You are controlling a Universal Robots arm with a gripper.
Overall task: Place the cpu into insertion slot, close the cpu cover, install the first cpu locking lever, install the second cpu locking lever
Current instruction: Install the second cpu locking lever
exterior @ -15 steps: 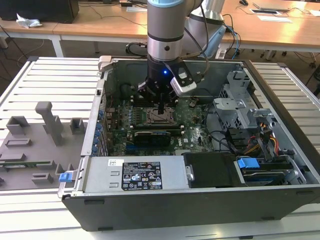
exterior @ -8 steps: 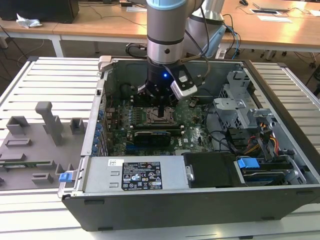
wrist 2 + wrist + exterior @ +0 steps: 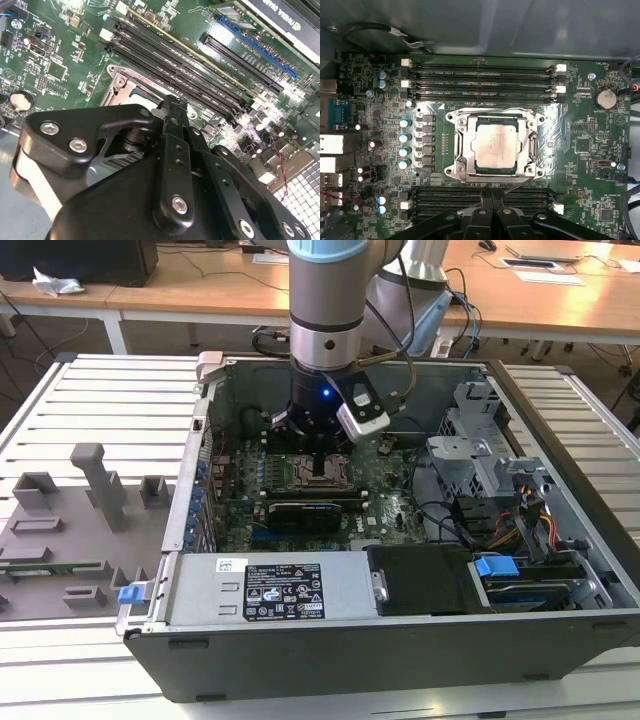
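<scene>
The cpu point(image 3: 495, 145) lies flat in the insertion slot point(image 3: 527, 145), silver top face up. The cpu cover point(image 3: 460, 145), a silver frame plate, lies down around it with the chip showing through its window. My gripper point(image 3: 492, 197) hovers just off one side of the socket, its two black fingers pressed together with nothing visible between them. A thin metal lever rod point(image 3: 520, 184) runs along that side of the socket toward the fingertips; contact cannot be made out. In the exterior view my gripper point(image 3: 318, 452) hangs right above the socket point(image 3: 322, 473). The second wrist view has the fingertips point(image 3: 170, 105) at the socket's edge point(image 3: 120, 82).
Long black memory slots point(image 3: 485, 75) flank the socket on two sides. A black graphics card point(image 3: 310, 512) lies near it, and the power supply point(image 3: 270, 590) sits along the case's front. The case walls point(image 3: 215, 400), drive cage point(image 3: 470, 455) and cables point(image 3: 500, 520) hem in the board.
</scene>
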